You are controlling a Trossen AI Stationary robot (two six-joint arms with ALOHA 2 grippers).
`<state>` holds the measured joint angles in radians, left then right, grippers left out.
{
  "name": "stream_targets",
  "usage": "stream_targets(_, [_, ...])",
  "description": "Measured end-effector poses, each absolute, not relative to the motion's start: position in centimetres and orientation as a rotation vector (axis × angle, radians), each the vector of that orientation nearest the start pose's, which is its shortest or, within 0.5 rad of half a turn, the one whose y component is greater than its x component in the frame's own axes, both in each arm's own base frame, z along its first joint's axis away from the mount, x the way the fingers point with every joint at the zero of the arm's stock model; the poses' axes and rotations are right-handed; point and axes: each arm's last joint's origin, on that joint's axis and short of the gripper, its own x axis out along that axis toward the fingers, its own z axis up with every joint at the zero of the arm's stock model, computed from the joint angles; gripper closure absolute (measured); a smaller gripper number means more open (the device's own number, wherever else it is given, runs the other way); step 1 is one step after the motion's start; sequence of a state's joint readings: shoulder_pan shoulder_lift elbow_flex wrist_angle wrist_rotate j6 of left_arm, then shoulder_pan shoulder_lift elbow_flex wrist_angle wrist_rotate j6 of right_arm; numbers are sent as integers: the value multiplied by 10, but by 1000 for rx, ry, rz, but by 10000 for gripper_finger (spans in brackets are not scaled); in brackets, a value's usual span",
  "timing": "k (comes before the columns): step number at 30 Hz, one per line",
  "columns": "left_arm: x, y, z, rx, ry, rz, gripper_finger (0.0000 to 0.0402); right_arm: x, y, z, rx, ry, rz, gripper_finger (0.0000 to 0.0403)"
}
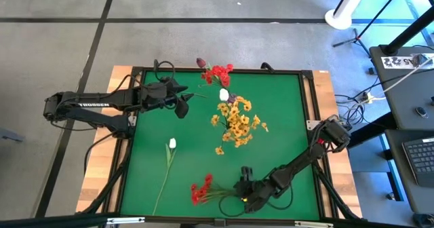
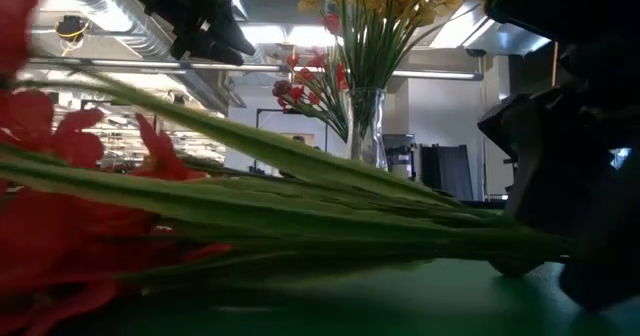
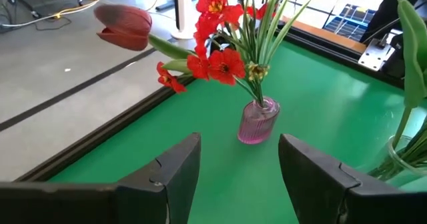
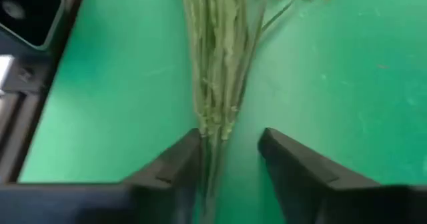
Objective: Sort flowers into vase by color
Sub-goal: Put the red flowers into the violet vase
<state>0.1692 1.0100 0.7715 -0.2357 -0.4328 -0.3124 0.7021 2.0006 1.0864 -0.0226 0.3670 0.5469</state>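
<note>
A bunch of red flowers (image 1: 201, 189) lies on the green mat near the front edge, its green stems (image 4: 217, 64) running toward my right gripper (image 4: 230, 151). That gripper is low over the mat and open, one finger on each side of the stems' cut ends. My left gripper (image 3: 237, 177) hovers open at the far left, facing a small pink vase (image 3: 258, 121). This vase holds red flowers and a maroon bud (image 3: 123, 25). A clear vase (image 2: 366, 126) of yellow flowers (image 1: 237, 119) stands mid-table. A white tulip (image 1: 172, 144) lies flat on the mat. My right gripper comes at the stems' cut ends (image 4: 215, 127) slanting down from the table's right, its fingers lying along the stems. One finger (image 4: 190, 151) is close against the bundle and a gap shows at the other. I cannot tell whether it touches. The stems lie on the mat.
A white bud (image 1: 224, 93) shows between the two vases. The mat's raised black frame (image 1: 308, 119) runs round the table. Bare green mat lies at the far right and between the white tulip and the left edge.
</note>
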Motion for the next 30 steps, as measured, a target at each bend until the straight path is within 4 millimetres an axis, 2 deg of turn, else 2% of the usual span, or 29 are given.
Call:
stream_targets(5, [210,48,283,-249,393,663,206,304,243,119,-8,897,91,355])
stream_targets(7, [210,48,283,-251,393,663,206,307,246,124,-15,907,93,384])
stream_targets(10, [210,48,283,-253,396,657,206,314,251,135,4,875,81,380])
stream_targets(13, [209,47,282,-251,410,658,206,320,255,158,23,776,45,373])
stream_targets(16, [208,47,280,-247,434,661,206,317,260,183,5,680,18,389])
stream_targets(19, [207,47,279,-244,448,662,206,307,263,210,-9,575,-24,387])
stream_targets(23, [204,47,288,-234,379,648,213,288,263,249,-66,429,-85,390])
stream_targets(27, [201,46,300,-219,291,634,223,275,255,296,-119,271,-111,395])
stream_targets(30, [200,46,306,-209,239,625,226,276,238,328,-151,178,-57,393])
